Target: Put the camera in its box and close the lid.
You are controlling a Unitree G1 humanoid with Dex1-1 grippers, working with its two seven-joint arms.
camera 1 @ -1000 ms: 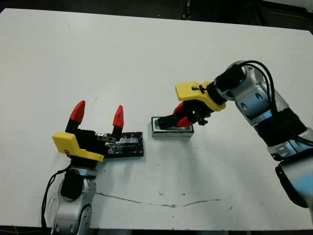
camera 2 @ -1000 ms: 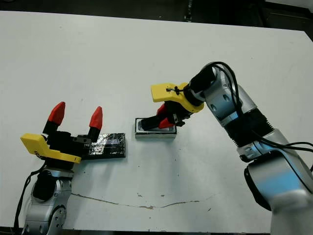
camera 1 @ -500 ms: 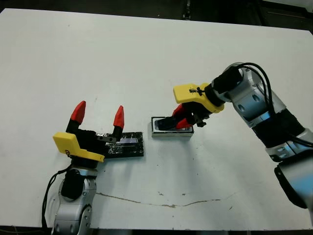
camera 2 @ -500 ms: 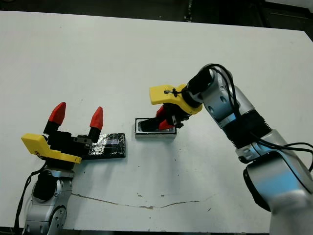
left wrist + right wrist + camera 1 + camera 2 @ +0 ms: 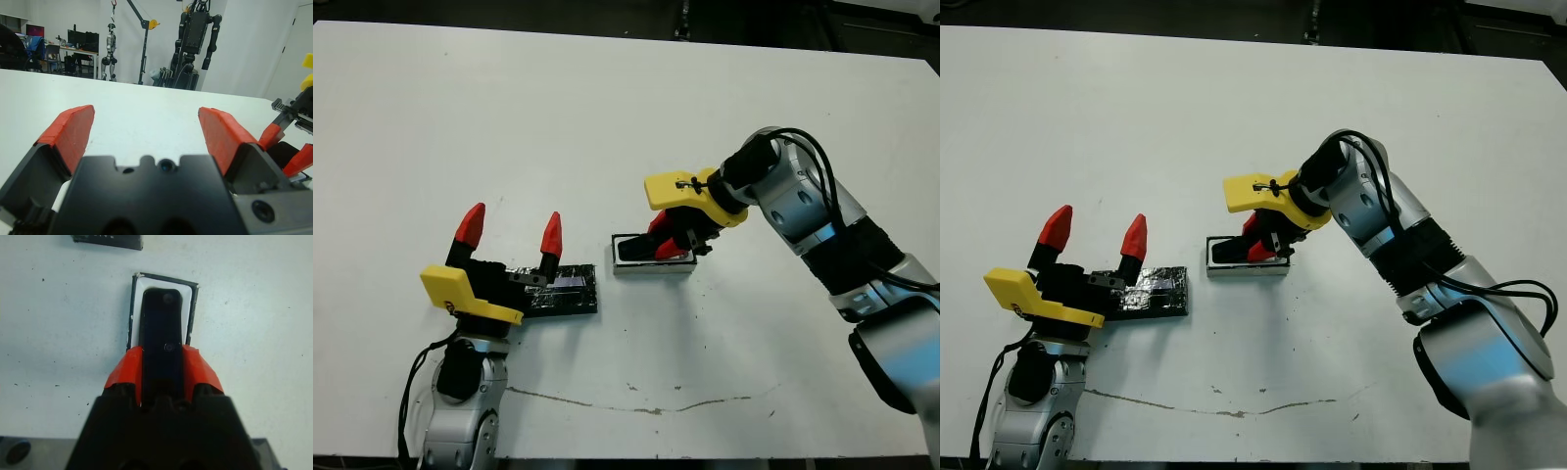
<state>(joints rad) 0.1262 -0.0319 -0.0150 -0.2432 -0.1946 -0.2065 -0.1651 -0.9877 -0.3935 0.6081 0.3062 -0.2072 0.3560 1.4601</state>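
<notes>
Black and glossy, the camera (image 5: 162,338) sits pinched between the two red fingers (image 5: 128,369) of the right gripper (image 5: 672,233), one finger on each long side. Its far end reaches into the box (image 5: 651,265), over the white inside, and the wrist view shows it lined up with the length of the box. Whether the camera already lies flat on the bottom, I cannot tell. The box stands near the middle of the white table (image 5: 607,108).

The lid (image 5: 566,292) lies flat on the table to the left of the box, apart from it. The left gripper (image 5: 509,231) is at the left end of the lid, fingers spread wide and pointing level toward the far side of the table, with nothing between them.
</notes>
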